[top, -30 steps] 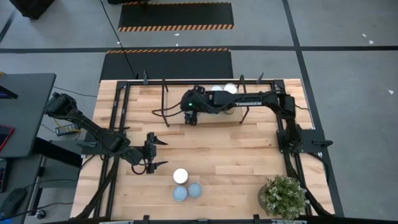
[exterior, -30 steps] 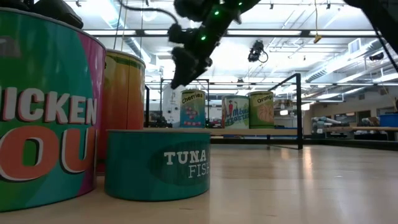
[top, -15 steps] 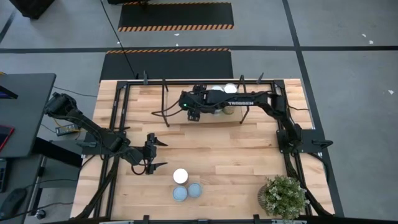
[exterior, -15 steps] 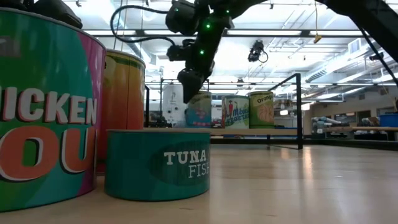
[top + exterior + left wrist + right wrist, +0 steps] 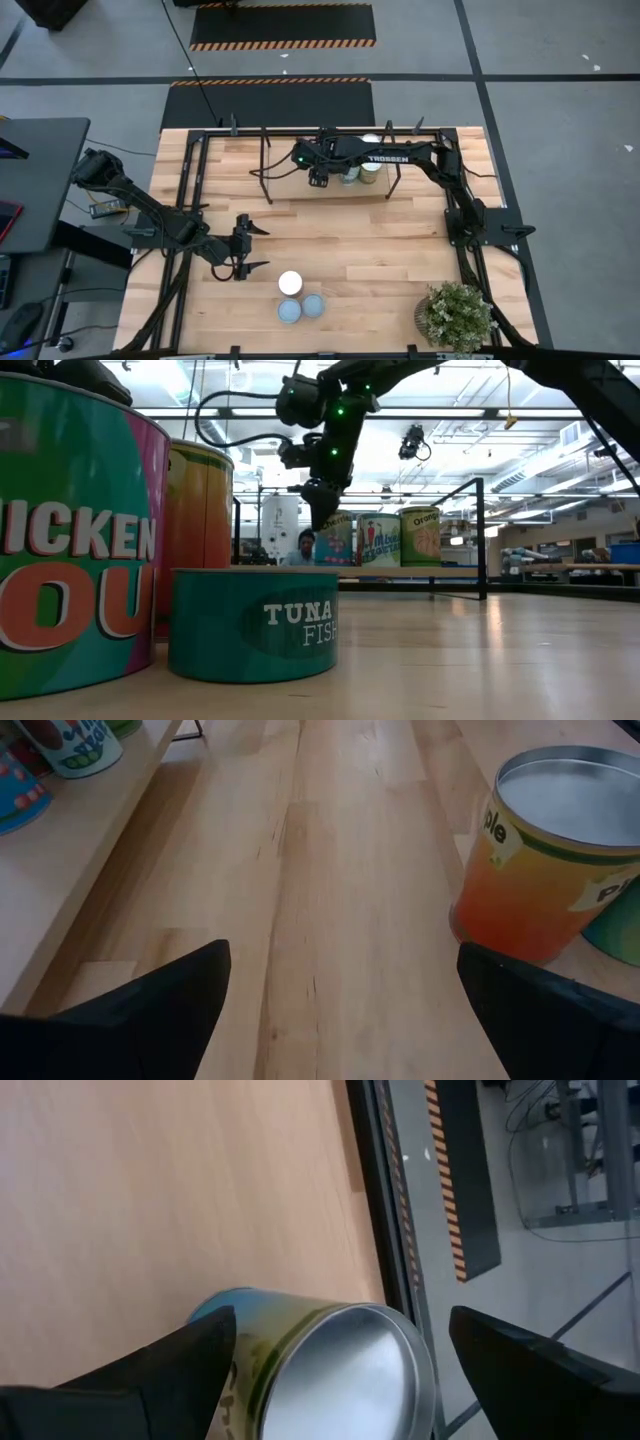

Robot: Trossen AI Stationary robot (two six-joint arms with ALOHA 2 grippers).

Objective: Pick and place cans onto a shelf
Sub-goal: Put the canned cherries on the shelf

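The shelf (image 5: 285, 150) stands at the table's far middle, and in the low view its board (image 5: 400, 571) carries three cans. My right gripper (image 5: 320, 180) reaches over its left part, with the leftmost can (image 5: 350, 1370) between its fingers. This can has a silver top and a blue-green label. It stands upright in the low view (image 5: 340, 542), next to two more cans (image 5: 378, 540) (image 5: 420, 535). My left gripper (image 5: 250, 247) waits open over the table's near left. Three cans (image 5: 290, 283) (image 5: 289, 311) (image 5: 313, 305) stand near the front edge. My right gripper has the can's upper wall (image 5: 235, 1345) between its two fingers, just below the silver top. One finger (image 5: 190, 1360) laps over the label; a narrow gap shows at the other. The fingers slant down from above. The can's base is level with the shelf board.
A potted plant (image 5: 457, 315) sits at the near right corner. Black frame rails (image 5: 190, 200) run along the table's sides. In the left wrist view an orange can (image 5: 545, 860) stands just beyond the fingers. A person (image 5: 305, 545) shows far behind the shelf.
My right gripper has gone toward the table's right edge along the shelf, sunk a little and tipped more steeply downward. The can between its fingers has moved with it, closer to the two other cans on the shelf, and has stayed upright.
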